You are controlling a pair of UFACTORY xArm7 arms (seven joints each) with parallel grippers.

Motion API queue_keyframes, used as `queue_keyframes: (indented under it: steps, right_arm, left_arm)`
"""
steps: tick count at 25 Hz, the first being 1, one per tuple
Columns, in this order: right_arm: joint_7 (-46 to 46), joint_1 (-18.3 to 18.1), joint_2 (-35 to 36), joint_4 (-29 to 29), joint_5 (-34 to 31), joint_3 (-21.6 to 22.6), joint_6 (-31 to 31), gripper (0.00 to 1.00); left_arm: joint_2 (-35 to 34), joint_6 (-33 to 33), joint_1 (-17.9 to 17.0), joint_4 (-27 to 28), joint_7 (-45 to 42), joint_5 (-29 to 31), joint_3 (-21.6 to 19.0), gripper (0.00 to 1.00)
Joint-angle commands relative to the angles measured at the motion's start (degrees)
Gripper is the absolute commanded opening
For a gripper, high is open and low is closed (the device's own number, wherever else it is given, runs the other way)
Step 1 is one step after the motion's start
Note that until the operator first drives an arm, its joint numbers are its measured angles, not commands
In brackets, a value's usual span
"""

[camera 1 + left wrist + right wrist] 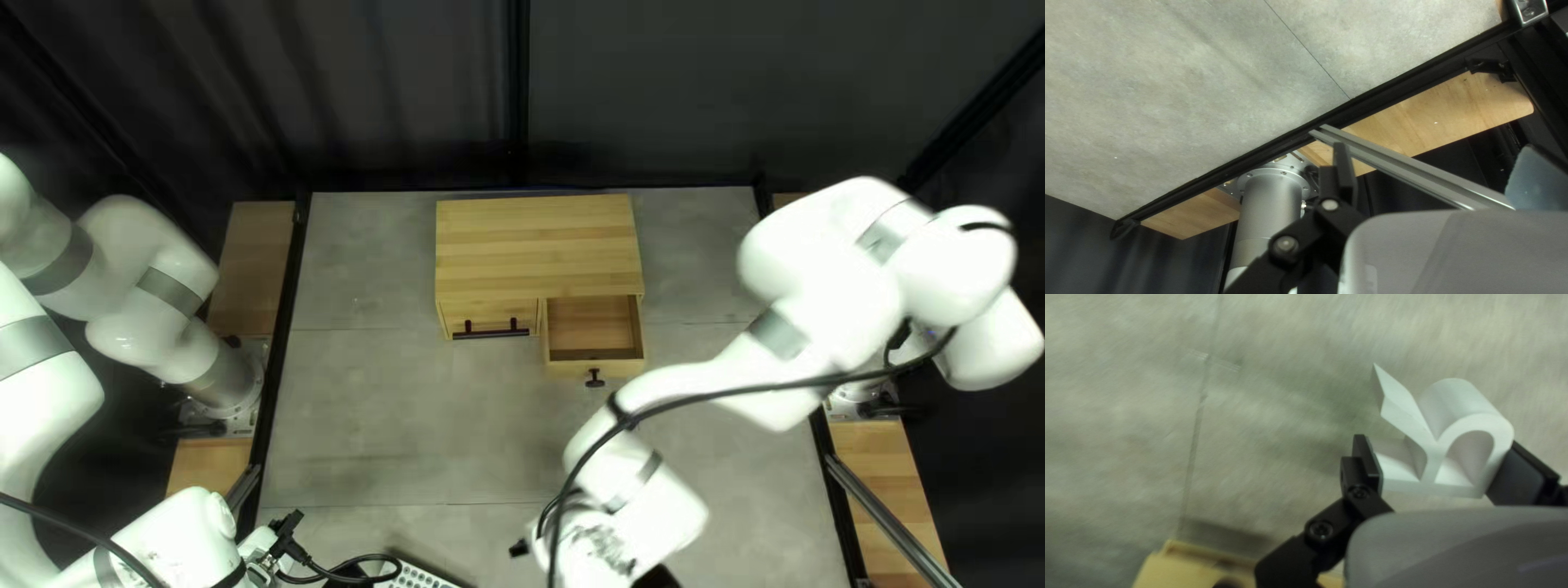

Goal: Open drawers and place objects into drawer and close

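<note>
One white, hollow piece (1467, 416), with a flat base, a rounded arch and a slanting prong, is between the two fingers of the right gripper (588, 560). Both fingers touch it from opposite sides, so that gripper is closed on it, above the table (381, 414) and nearer the table's near edge than the cabinet.

One light wooden cabinet (539, 245) stands toward the table's far edge. Two drawers show in its front: the left one (463, 316) is shut and has one dark bar handle (492, 333); the right one (593, 327) is pulled out, its wooden bottom visible, with one dark knob (594, 378).

The left gripper (285, 528) is open, its two fingers well apart with nothing held, by the table's near left corner. One keyboard (417, 577) shows partly at the bottom of the top left view, beside a looped black cable (381, 559). Two metal rails (893, 523) run at the table's sides, one left, one right.
</note>
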Motion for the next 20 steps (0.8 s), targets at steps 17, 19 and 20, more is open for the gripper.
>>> queue_keyframes:
  steps: [17,19,20]
  right_arm:
    - [-3.6,-9.5,-23.4,-23.1,-2.6,-9.3,-3.9,0.07]
    - [-5.1,-10.1,-23.7,-23.9,-2.9,-10.0,-4.9,0.08]
    - [-5.5,-10.3,-23.7,-24.0,-3.0,-10.3,-5.1,0.08]
  left_arm:
    - [0.0,0.0,0.0,0.0,0.0,0.0,0.0,1.00]
    - [0.0,0.0,0.0,0.0,0.0,0.0,0.0,1.00]
    - [0.0,0.0,0.0,0.0,0.0,0.0,0.0,1.00]
